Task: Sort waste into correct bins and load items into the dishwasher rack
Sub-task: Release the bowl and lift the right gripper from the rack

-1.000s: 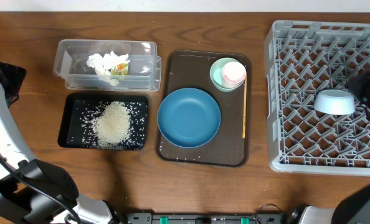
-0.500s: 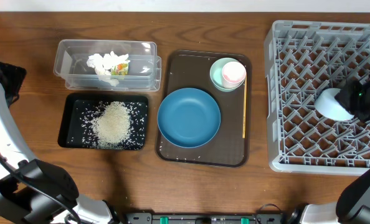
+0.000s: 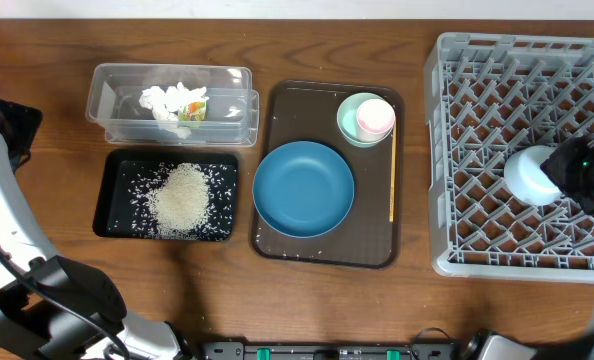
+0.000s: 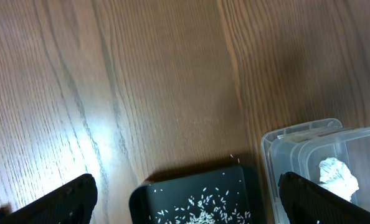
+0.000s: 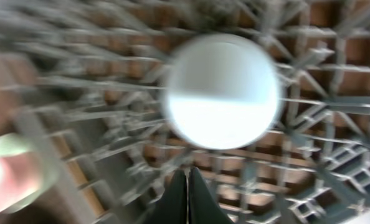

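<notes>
A light blue bowl (image 3: 529,175) lies upside down in the grey dishwasher rack (image 3: 477,100). My right gripper (image 5: 187,190) is shut and empty, just short of that bowl (image 5: 222,90); its arm (image 3: 587,165) covers the bowl's right edge. On the brown tray rest the dark blue plate (image 3: 303,189), the mint bowl (image 3: 349,120) holding the pink cup (image 3: 375,117), and the wooden stick (image 3: 392,180). Rice (image 3: 184,198) lies heaped in the black tray (image 3: 112,195). Tissue (image 3: 174,102) sits in the clear tub (image 3: 232,110). My left gripper (image 4: 191,208) hangs open over the bare table left of the black tray.
The brown serving tray (image 3: 277,100) lies between the bins and the rack. Bare wooden table (image 4: 141,81) stretches beyond the black tray and the clear tub (image 4: 297,140). The left arm (image 3: 2,200) runs along the table's left edge.
The right arm has come in from the right edge to the light blue bowl. The bowl has shifted slightly toward the front and now shows its round base.
</notes>
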### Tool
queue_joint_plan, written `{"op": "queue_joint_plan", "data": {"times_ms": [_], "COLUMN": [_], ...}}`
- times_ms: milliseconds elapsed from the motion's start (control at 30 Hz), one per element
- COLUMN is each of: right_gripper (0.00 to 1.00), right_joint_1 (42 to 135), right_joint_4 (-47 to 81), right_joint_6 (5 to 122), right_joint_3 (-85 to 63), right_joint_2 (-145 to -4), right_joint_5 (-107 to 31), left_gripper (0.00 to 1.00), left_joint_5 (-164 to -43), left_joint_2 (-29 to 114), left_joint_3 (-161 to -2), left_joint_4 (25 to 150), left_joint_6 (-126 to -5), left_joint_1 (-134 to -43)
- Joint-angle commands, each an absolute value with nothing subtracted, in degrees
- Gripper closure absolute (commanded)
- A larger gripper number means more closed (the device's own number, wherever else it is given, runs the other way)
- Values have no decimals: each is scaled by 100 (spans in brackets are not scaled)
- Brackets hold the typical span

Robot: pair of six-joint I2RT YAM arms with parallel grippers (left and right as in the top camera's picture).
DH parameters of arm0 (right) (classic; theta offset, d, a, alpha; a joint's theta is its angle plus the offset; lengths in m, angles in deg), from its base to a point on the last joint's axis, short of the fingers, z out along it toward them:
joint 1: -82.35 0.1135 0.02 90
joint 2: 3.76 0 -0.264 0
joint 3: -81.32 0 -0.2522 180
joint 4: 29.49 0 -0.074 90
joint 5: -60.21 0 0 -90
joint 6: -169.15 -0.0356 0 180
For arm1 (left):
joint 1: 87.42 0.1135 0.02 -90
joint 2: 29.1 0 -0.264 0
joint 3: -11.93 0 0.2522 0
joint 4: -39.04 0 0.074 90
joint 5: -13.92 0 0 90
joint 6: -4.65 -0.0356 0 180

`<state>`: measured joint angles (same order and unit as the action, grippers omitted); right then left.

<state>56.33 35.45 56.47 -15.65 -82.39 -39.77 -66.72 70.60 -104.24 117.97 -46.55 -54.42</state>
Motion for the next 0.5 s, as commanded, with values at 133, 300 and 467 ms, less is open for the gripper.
{"op": "queue_joint_plan", "data": {"times_ms": [133, 300, 467], "right_gripper": [67, 57, 47], "right_joint_1": [6188, 7362, 9270], "right_joint_4": [3215, 2935, 2821], "right_joint_6": [5625, 5630, 5625], "right_joint_3": [-1538, -1538, -1538], "right_joint_2": [-7359, -7409, -7756], "right_joint_5": [-6647, -6411, -4831], "left_gripper": [5, 5, 5], "left_joint_5": [-6639, -6637, -6637], "left_joint_2": [7089, 7089, 7089], "left_joint_3": [-10437, -10437, -10437], "left_joint_4": [11812, 11812, 11812], "left_joint_6": [-4670, -4670, -4670], "left_joint_1": [-5420, -5420, -5420]}}
